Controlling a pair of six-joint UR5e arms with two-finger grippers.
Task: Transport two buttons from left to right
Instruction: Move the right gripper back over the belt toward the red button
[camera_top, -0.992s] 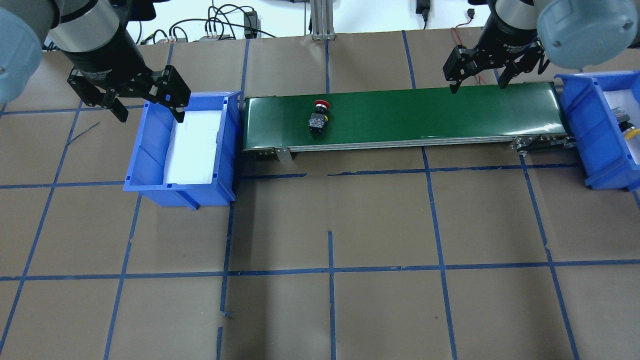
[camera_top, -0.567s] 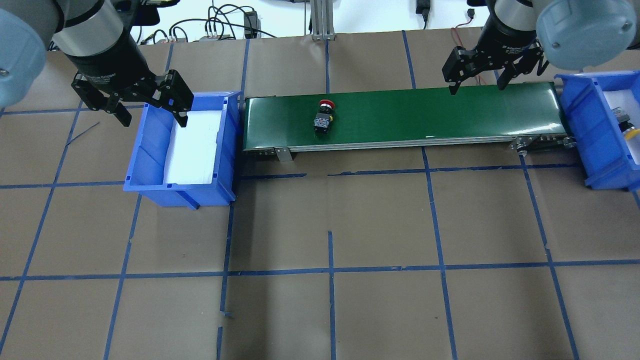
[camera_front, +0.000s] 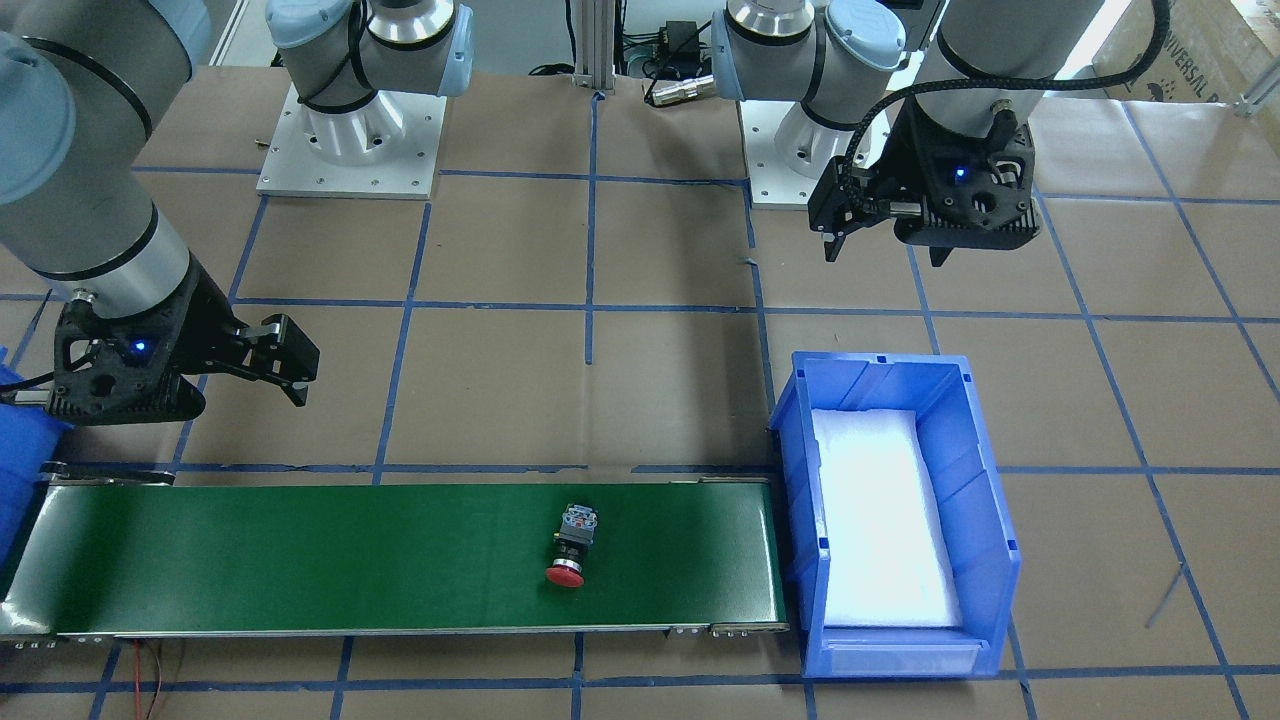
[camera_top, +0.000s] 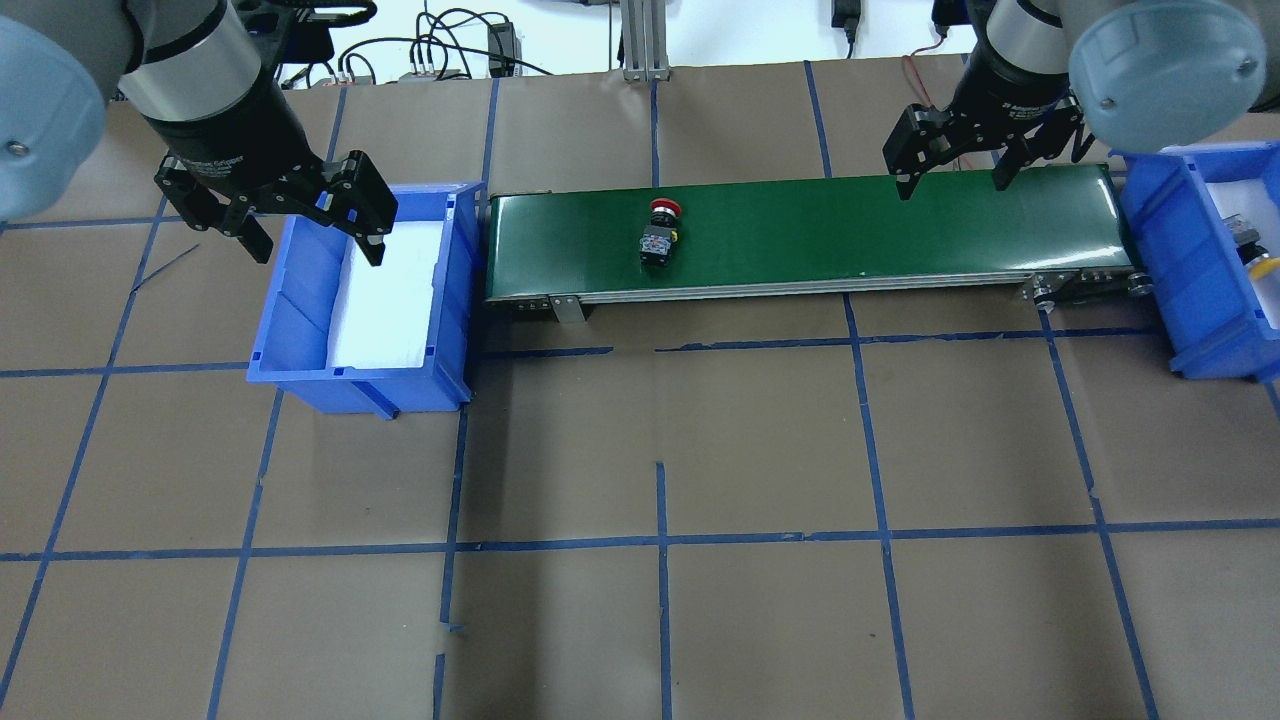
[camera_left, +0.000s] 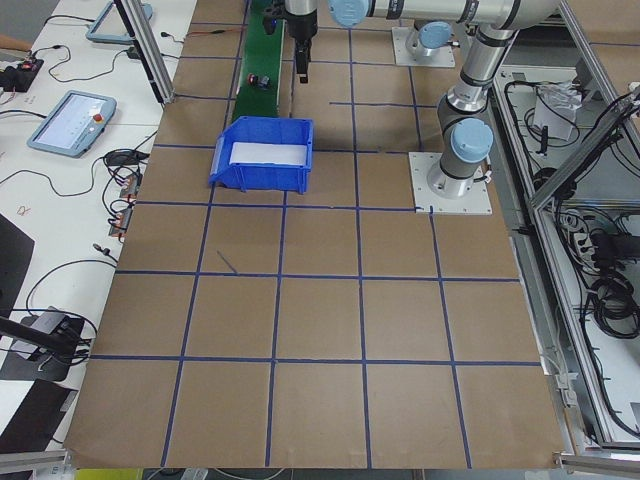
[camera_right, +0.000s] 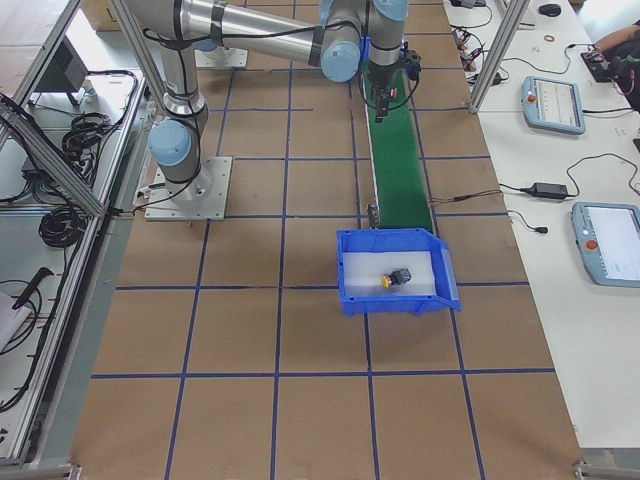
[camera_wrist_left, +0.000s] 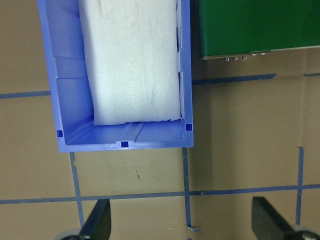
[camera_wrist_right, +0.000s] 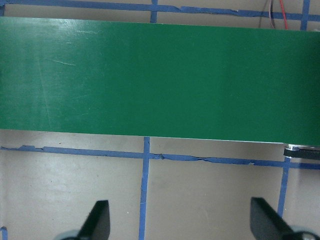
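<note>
A red button (camera_top: 660, 228) lies on its side on the green conveyor belt (camera_top: 850, 230), left of the belt's middle; it also shows in the front view (camera_front: 570, 552). A yellow button (camera_right: 393, 279) lies in the right blue bin (camera_top: 1150, 230) on white foam. My left gripper (camera_top: 318, 252) is open and empty, above the left blue bin (camera_top: 360, 395). The left wrist view shows that bin's foam (camera_wrist_left: 130, 60) with nothing on it. My right gripper (camera_top: 950, 188) is open and empty above the belt's right part, well to the right of the red button.
The brown table (camera_top: 660, 600) carries a grid of blue tape lines. The belt runs between the two bins along the far side. Cables and a metal post (camera_top: 640, 40) stand beyond the far edge.
The red button has moved a little to the right along the belt. My left gripper has shifted slightly right over the left bin. The right gripper has barely moved.
</note>
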